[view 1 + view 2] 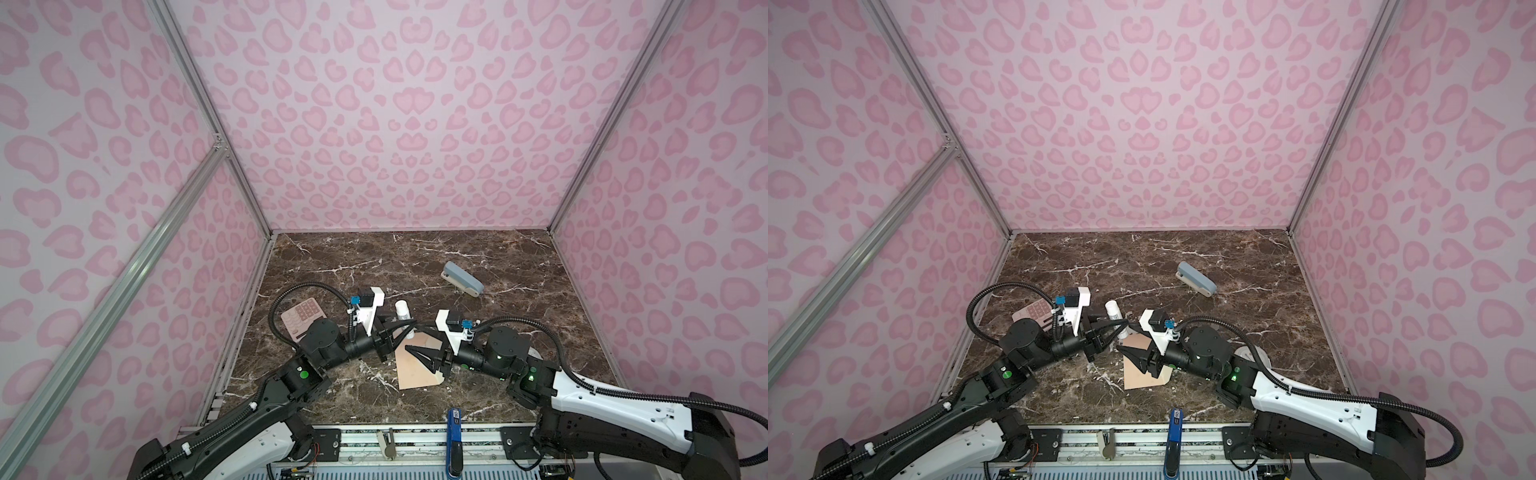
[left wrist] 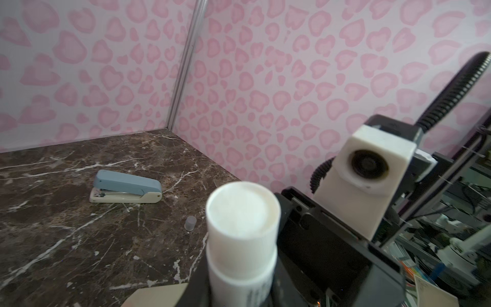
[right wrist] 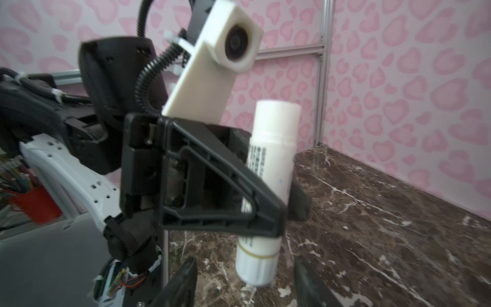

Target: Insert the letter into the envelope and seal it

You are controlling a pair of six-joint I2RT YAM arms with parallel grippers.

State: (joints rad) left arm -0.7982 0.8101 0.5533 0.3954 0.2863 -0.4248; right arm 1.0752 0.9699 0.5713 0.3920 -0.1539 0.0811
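The left arm [image 1: 320, 338] and the right arm [image 1: 615, 409] have white shells on the long links and black round housings at the joints, each with a small green lamp [image 1: 304, 374]. A black ribbed hose [image 1: 297, 286] runs in a loop along each arm to a white printed camera block [image 3: 202, 79] with a round dark lens, with white zip ties and a blue connector [image 1: 355, 300]. The left pincer [image 3: 289, 212] has black triangular fingers [image 3: 212, 226] with open ribs, and small screws show on its black base.

The left claw [image 1: 1120, 327] grips a white glue stick [image 1: 1112, 309] near the envelope [image 1: 1136, 376].
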